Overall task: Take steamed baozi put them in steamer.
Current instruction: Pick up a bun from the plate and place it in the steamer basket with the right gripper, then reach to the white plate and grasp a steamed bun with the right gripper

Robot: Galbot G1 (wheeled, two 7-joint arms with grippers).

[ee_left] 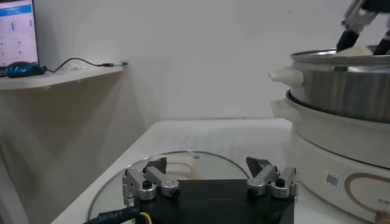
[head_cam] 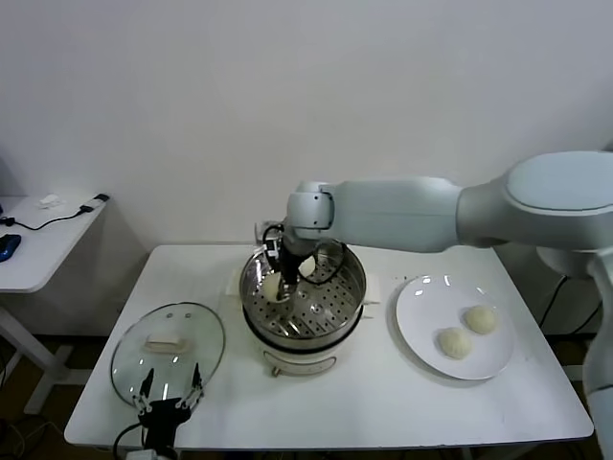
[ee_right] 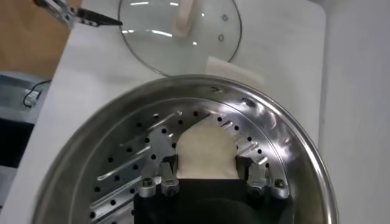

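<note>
Big white table (head_cam: 383,402), and on it the shiny steel steamer (head_cam: 350,305) on its cream base, perforated tray inside. Right gripper (ee_right: 206,176) is down in the pot, fingers closed around a bun (ee_right: 205,152) just above the tray. Two more buns (head_cam: 465,332) wait on the flat plate (head_cam: 414,316). Soft, light dough, I'd say: pinch gently at the sides. Left gripper (ee_left: 209,176) idles wide apart over the glass lid (head_cam: 129,350).

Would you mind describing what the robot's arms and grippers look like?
The right arm is smooth, rounded, glossy pale grey-white. The right gripper and left gripper are black-bodied with metal fingers fixed by round bolts. A black cable trails from the left one.
</note>
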